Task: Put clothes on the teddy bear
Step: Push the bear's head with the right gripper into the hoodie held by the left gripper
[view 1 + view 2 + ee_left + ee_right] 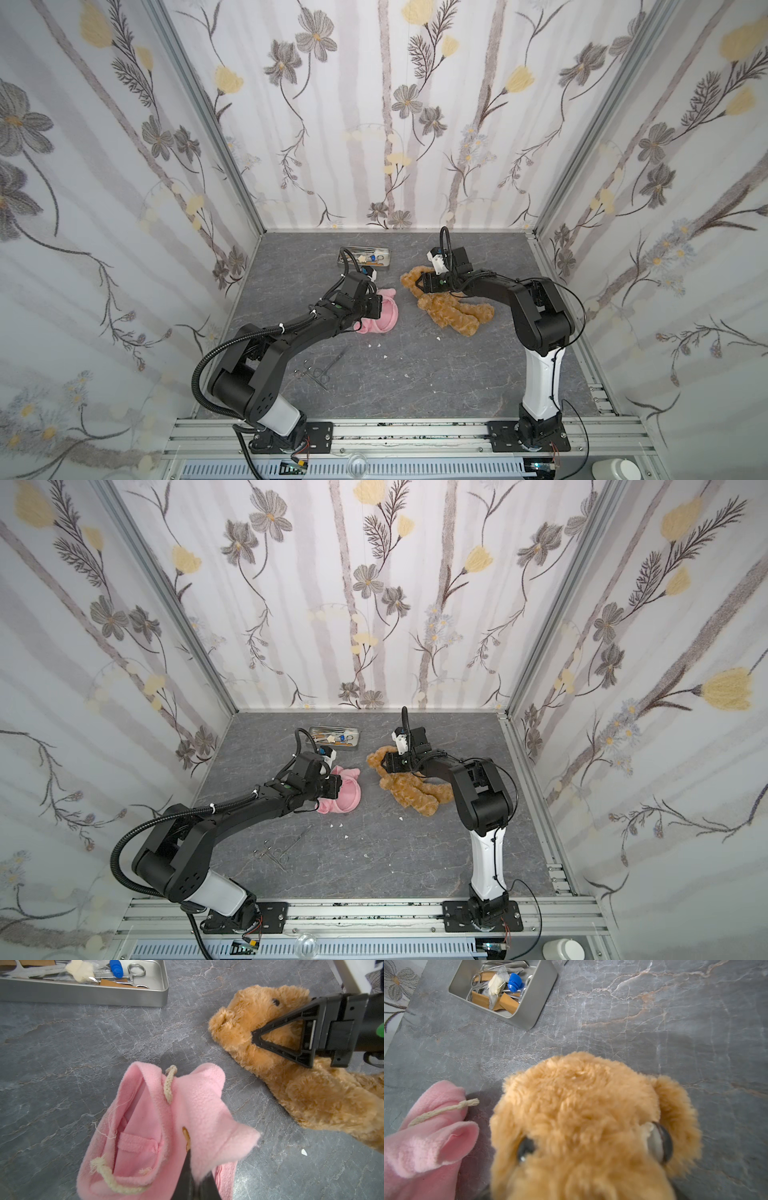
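Note:
The golden-brown teddy bear lies flat on the grey table, head toward the back left. My right gripper straddles its head and neck. One black finger presses into the fur below the eye, and the bear's head fills the right wrist view, hiding the fingertips. Just left of the bear a small pink hooded shirt with a cream drawstring is propped up with its opening gaping. My left gripper is shut on a fold of its front.
A metal tray of tools stands behind the shirt near the back wall. Surgical forceps lie on the table in front of the left arm. Small white scraps dot the table. Patterned walls enclose three sides.

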Controlling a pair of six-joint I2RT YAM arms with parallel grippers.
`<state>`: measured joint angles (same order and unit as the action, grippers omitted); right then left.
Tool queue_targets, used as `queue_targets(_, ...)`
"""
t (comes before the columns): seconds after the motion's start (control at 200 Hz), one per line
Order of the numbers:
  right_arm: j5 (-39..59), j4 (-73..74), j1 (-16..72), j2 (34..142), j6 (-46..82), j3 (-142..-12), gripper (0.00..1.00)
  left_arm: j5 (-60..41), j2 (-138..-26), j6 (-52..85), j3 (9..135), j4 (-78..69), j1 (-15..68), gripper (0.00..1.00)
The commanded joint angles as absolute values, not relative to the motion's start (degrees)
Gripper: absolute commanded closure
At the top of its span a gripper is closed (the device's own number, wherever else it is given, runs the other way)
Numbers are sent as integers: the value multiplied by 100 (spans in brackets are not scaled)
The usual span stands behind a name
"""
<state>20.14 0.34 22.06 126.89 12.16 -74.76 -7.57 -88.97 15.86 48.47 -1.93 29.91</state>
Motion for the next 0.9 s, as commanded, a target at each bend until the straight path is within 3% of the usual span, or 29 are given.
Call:
queue_targets(0.0, 1821, 32, 2232, 12408, 1170, -7314, 56, -756, -8909, 1867, 4928, -343, 2962, 100)
queue_targets(0.075, 1796, 307, 2271, 11826, 1156, -6818, 64, -731, -8921, 2195, 4982, -343, 2953, 100)
queue_targets(0.205, 1753, 649, 2596, 10502, 1054, -5527, 66, -786, -8980, 2716, 5025, -343, 2949, 100)
queue_targets(0.41, 1555, 1212, 3854, 8988, 1108, -3922, 69, -980, -8990, 2898, 5020, -343, 3012, 100)
queue_targets(0.57, 1013, 1557, 4553, 8842, 1308, -3702, 74, -995, -8955, 2870, 4979, -334, 3022, 100)
queue_targets(0.894, 545, 1776, 4587, 9051, 1433, -3959, 80, -1177, -8970, 2743, 4987, -317, 3025, 100)
